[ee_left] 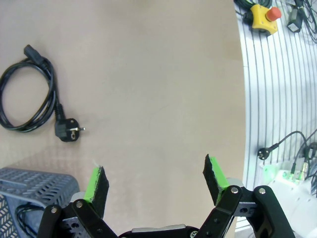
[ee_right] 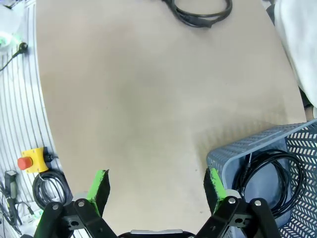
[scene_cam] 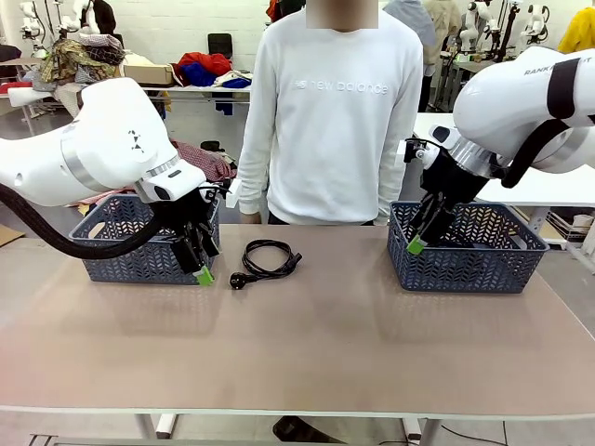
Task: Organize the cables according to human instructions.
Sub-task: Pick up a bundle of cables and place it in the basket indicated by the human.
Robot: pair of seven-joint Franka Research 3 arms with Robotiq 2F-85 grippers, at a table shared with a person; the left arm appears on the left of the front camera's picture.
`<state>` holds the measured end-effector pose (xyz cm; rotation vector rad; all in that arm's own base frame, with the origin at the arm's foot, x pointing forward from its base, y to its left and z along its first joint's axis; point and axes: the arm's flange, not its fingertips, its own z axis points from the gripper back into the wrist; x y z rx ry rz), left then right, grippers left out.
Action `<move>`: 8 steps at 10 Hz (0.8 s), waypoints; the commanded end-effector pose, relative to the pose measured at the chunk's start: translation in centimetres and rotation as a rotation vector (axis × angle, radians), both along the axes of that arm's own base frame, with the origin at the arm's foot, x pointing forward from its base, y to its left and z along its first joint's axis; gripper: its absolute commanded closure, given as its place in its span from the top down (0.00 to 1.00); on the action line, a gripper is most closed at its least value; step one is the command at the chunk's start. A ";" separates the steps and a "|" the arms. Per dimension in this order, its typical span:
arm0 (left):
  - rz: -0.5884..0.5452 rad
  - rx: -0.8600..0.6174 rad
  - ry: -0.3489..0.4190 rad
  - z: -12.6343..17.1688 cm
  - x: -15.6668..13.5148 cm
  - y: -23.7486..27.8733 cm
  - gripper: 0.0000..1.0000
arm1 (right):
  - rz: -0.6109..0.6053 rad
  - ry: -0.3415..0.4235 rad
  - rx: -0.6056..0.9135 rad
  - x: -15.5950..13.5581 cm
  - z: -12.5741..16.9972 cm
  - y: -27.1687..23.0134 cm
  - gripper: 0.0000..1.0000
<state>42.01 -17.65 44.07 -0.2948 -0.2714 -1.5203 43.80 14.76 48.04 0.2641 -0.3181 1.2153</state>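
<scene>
Left gripper: mine, fingers spread wide apart with nothing between them, hanging over bare tabletop just in front of the left basket; in the front view the arm's own bulk hides most of it and a single green pad peeks out.
Right gripper: mine too, released and empty, poised at the near left corner of the right basket; from the front one green pad is plain, the rest is lost against the dark wrist.
Loose cable: a coiled black cord lying flat on the tabletop between the two baskets, closer to the left one, its round plug pointing toward me; my right wrist view cuts it off at the top edge.
Left basket: grey-blue lattice, largely covered by my left arm; a bit of black cord shows in its corner in my left wrist view, too little to count coils.
Right basket: same lattice; a looped black cable lies inside, partly covered by my gripper.
Person: standing at the far edge in a white sweatshirt, hands hard to make out.
</scene>
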 end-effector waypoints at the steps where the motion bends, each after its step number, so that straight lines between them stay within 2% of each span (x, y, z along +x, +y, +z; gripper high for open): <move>1: 0.003 0.000 -0.002 0.0 0.0 0.0 1.00 | -0.003 -0.005 0.002 0.0 0.2 0.0 1.00; 8: 0.003 0.000 -0.002 0.0 0.0 0.0 1.00 | -0.003 -0.005 0.002 0.0 0.2 0.0 1.00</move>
